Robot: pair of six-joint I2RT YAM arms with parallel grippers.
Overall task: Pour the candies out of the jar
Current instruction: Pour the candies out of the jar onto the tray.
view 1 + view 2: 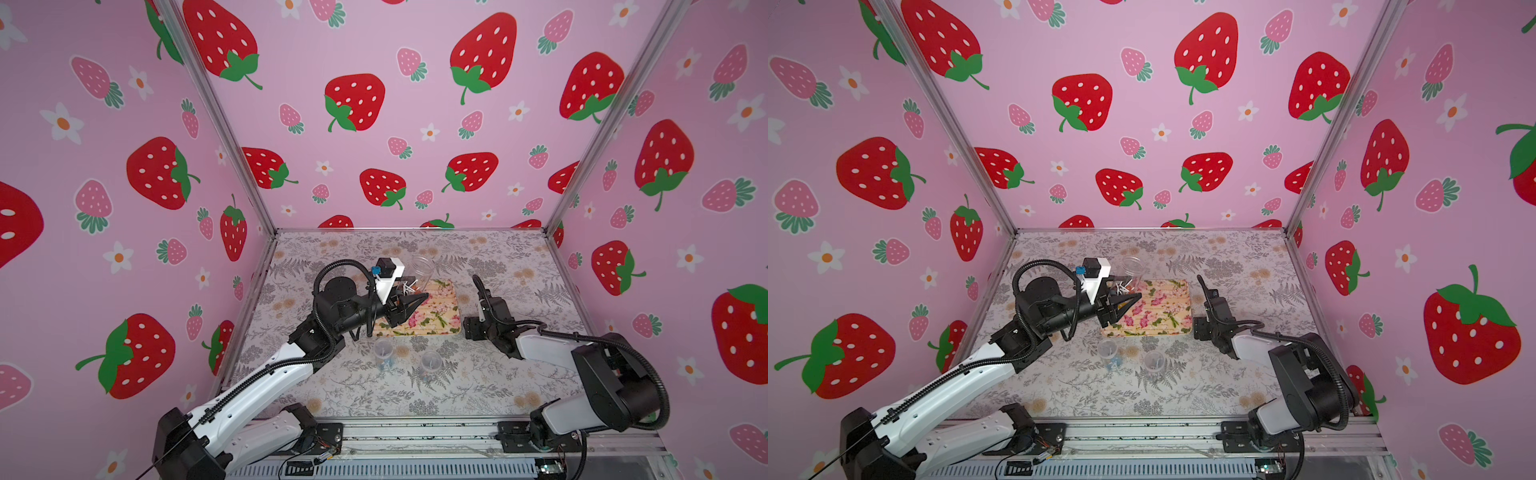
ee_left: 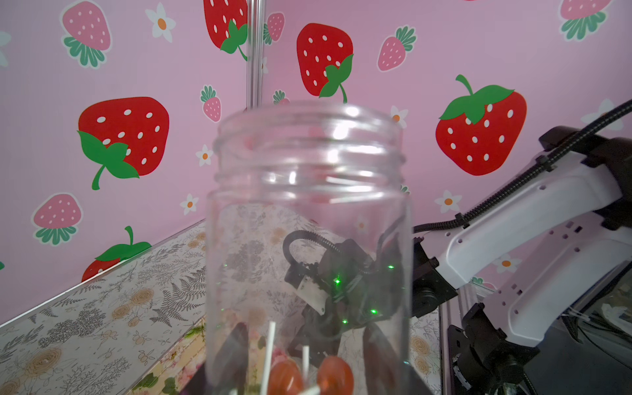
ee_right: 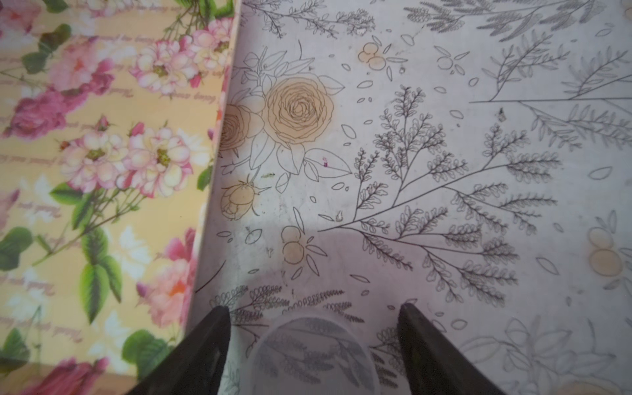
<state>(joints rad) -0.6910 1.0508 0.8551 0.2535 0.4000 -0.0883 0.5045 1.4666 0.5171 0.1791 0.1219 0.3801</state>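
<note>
A clear jar [image 2: 307, 212] with a threaded, uncapped mouth is held above the left end of the floral tray [image 1: 436, 320]. My left gripper [image 1: 417, 297] is shut on the jar near its base, and its dark fingers [image 2: 236, 352] show through the glass. The candies [image 2: 335, 376], orange heads on white sticks, rest at the jar's bottom beside the gripper, also visible in a top view [image 1: 409, 286]. To the right of the tray, my right gripper [image 3: 313, 307] hangs open over the table. A clear round lid [image 3: 313, 355] lies between its fingers, with a gap on each side.
Two small clear cups [image 1: 383, 353] [image 1: 430, 363] stand on the flowered table in front of the tray, each with small coloured bits inside. Strawberry-patterned walls enclose the table on three sides. The right arm [image 2: 533, 239] stands near the jar's right side.
</note>
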